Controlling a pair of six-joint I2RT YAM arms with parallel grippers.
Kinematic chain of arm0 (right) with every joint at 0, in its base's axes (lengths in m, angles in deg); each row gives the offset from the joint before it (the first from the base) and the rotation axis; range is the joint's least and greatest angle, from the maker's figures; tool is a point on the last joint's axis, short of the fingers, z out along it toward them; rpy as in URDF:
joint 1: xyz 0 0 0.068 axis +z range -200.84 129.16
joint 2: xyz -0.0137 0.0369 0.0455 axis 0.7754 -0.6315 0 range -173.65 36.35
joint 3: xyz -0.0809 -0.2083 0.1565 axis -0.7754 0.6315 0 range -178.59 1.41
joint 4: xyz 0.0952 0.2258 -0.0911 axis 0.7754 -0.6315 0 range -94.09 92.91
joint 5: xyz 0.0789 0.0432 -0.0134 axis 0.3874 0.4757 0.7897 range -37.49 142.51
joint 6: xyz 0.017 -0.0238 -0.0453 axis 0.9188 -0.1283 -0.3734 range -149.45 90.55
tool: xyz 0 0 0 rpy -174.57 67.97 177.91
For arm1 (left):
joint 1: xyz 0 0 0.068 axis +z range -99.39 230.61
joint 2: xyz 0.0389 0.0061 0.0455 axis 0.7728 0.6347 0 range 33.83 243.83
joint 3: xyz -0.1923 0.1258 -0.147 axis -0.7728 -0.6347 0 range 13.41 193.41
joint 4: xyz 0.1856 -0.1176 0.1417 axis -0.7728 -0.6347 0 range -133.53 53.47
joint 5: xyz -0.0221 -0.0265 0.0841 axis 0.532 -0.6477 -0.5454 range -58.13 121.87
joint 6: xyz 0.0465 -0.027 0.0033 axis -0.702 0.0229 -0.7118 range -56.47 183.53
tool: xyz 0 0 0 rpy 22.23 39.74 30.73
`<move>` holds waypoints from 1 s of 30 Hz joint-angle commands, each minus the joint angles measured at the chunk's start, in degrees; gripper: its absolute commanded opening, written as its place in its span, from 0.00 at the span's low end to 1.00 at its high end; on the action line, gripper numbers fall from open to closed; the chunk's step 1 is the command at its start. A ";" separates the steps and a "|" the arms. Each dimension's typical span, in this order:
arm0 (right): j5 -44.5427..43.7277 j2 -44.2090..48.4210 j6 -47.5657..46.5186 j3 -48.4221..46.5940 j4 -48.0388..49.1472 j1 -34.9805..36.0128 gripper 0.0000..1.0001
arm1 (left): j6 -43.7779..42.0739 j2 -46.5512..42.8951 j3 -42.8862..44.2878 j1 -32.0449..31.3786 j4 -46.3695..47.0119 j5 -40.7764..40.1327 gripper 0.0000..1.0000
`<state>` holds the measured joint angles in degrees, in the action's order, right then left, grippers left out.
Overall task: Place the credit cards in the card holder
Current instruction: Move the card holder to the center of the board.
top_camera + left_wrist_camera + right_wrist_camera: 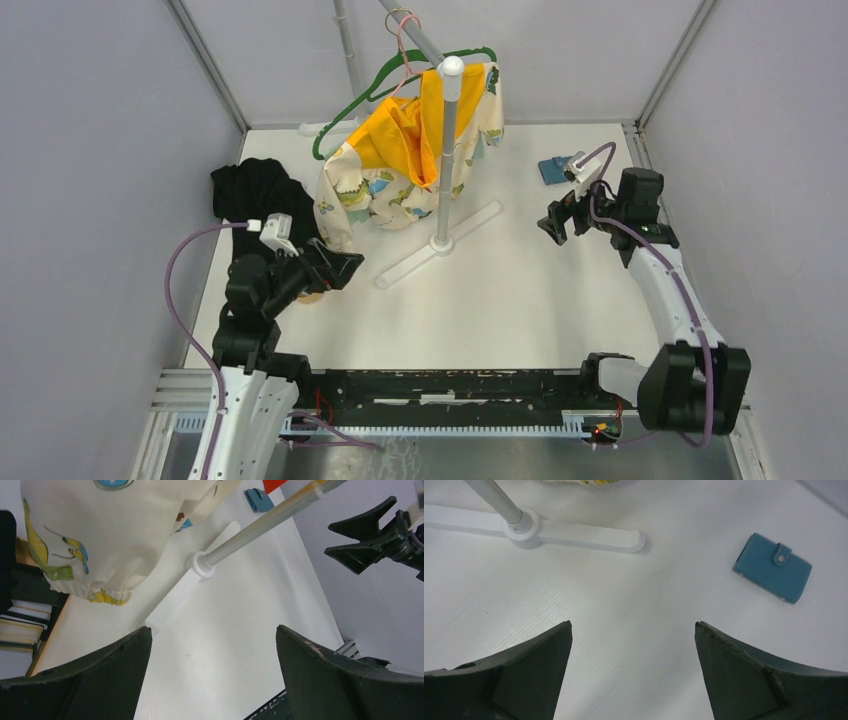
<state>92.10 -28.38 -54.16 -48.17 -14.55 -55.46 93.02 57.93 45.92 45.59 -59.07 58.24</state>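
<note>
The card holder point(772, 568) is lying closed near the far right corner of the worktop point(500, 300). No credit cards are sitting stacked by its left edge. The left tool point(212, 630) and right tool point(633, 624) are standing wide, holding nothing. The step in hand is probably calling for centring the right tool over the holder before closing.

High rear overview; both wrist views share stand point(526, 530)
</note>
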 commanded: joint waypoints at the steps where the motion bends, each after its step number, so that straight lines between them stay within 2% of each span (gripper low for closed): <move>1: -2.50 -11.14 -0.40 -7.23 1.44 -0.28 0.98 | 4.81 -1.06 -2.72 0.47 3.36 -0.86 0.97; 8: -20.47 -26.64 5.67 -17.20 5.94 -0.31 0.98 | 6.19 -0.97 -3.24 0.51 3.25 -8.38 0.95; 14: -23.85 -45.41 6.97 -37.66 -0.15 -0.30 0.89 | 6.04 2.11 -3.77 0.48 5.19 -9.13 0.94; 17: -26.95 -52.52 7.67 -45.66 -0.77 -0.51 0.87 | 5.65 4.00 -3.70 0.52 5.81 -8.98 0.94; 21: -25.99 -61.38 10.97 -57.67 -5.18 -1.82 0.87 | 5.06 5.95 -3.55 0.51 6.60 -7.71 0.92; 30: -24.86 -67.91 13.46 -60.19 -5.01 -3.26 0.86 | 4.87 7.37 -4.85 0.49 10.90 -2.80 0.90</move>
<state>67.23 -94.76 -42.77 -105.37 -18.98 -58.04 97.13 65.27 41.51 45.76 -53.54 51.55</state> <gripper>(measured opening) 0.865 0.907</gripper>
